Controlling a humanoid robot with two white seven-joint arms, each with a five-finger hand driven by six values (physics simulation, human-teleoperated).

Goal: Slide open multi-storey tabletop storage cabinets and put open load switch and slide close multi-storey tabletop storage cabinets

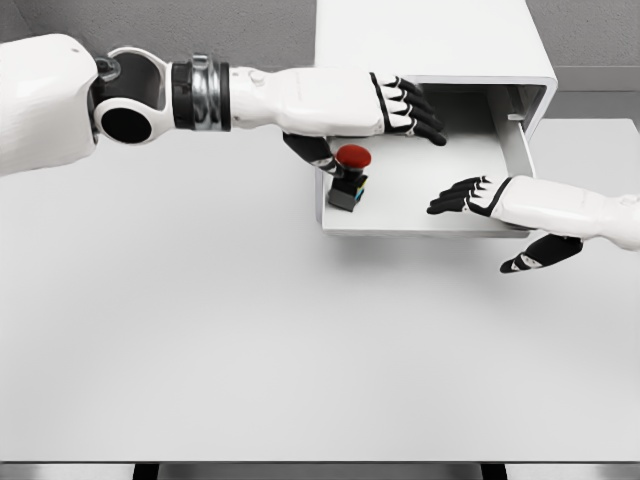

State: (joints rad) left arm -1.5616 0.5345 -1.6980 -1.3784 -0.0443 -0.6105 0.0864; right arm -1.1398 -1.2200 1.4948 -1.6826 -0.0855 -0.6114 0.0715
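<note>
Sitting upright in open drawer (480,215), red-capped black switch (350,175)

Simulated lab; bare white table (250,350)

We see two glossy white arms with smooth shells. Left arm (150,95): bulky white upper segment, black round joint housing, then a ribbed silver-and-black collar before the white forearm. Each robot hand, left (395,105) and right (480,197), has a white back, black fingers with white knuckle segments, and a black thumb.
</note>
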